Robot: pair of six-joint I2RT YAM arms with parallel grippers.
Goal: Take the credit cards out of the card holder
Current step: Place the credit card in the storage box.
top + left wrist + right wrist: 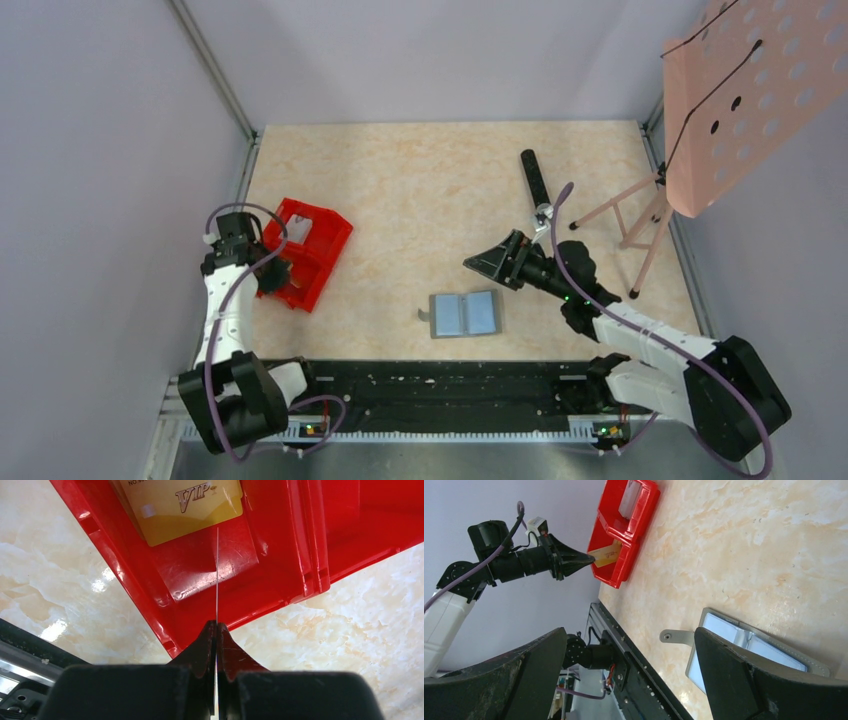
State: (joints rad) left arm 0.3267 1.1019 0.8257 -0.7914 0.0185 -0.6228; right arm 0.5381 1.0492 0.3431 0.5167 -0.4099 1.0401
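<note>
The card holder (465,313) lies open on the table near the front edge, its pale blue inner panels up (724,630). My left gripper (270,272) hangs over the near compartment of the red bin (325,260) and is shut on a thin card seen edge-on (217,570). A gold VIP card (182,505) rests inside that compartment. From the right wrist view the left gripper (591,557) shows a gold card (606,555) at its tip. My right gripper (495,262) is open and holds nothing, above the table just behind the card holder (629,635).
A pale card (300,232) stands in the bin's far compartment. A black microphone (535,175) lies at the back right. A pink music stand (740,100) with splayed legs (640,215) stands at the right edge. A black rail (440,385) runs along the front.
</note>
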